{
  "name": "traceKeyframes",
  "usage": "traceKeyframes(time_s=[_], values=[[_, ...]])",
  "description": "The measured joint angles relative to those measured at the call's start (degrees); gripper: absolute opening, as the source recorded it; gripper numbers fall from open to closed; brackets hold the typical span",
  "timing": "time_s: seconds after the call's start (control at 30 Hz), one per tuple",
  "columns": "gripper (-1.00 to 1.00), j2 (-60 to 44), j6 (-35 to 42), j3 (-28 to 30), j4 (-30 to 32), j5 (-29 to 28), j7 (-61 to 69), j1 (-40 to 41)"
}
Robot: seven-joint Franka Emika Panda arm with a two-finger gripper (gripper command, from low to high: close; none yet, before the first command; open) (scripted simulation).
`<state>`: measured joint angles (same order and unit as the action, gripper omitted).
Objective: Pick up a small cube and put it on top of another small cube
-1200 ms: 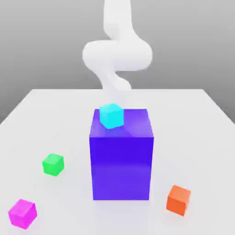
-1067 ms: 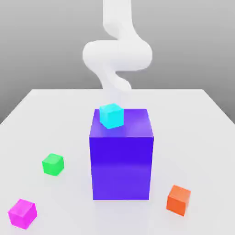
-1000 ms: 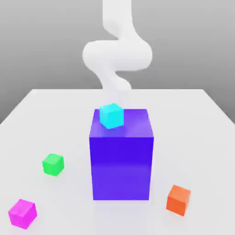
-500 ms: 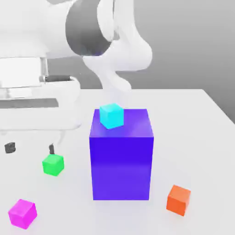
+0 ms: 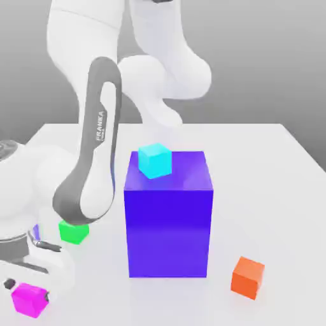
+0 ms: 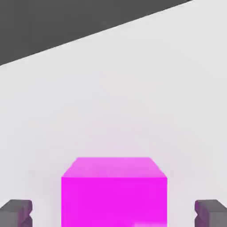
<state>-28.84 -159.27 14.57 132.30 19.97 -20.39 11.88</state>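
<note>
Now: grasp step | magenta cube [image 6: 114, 193] on the white table [image 5: 255, 165], near corner at the exterior view's left | gripper [image 5: 27, 288] lowered over it, one finger [image 6: 16, 213] on each side with gaps showing, not clamped, so closing should centre it | cyan cube [image 5: 155, 160] atop the blue-purple block [image 5: 168, 219], a likely stacking target.

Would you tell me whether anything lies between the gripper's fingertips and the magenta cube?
In the hand view, only bare table shows between each of the fingertips and the magenta cube, which sits centred between them.
</note>
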Motion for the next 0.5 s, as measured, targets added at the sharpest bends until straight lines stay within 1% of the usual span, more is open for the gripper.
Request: traceKeyframes(time_s=[0.17,0.3,0.5], values=[[-1.0,-0.1,0.0,-0.1,0.0,-0.1,-0.1,0.1],[-1.0,7.1,5.2,3.6,1.8,-4.7,-3.5,-2.6],[-1.0,15.9,7.0,5.1,9.8,-3.3,-3.2,-1.5]])
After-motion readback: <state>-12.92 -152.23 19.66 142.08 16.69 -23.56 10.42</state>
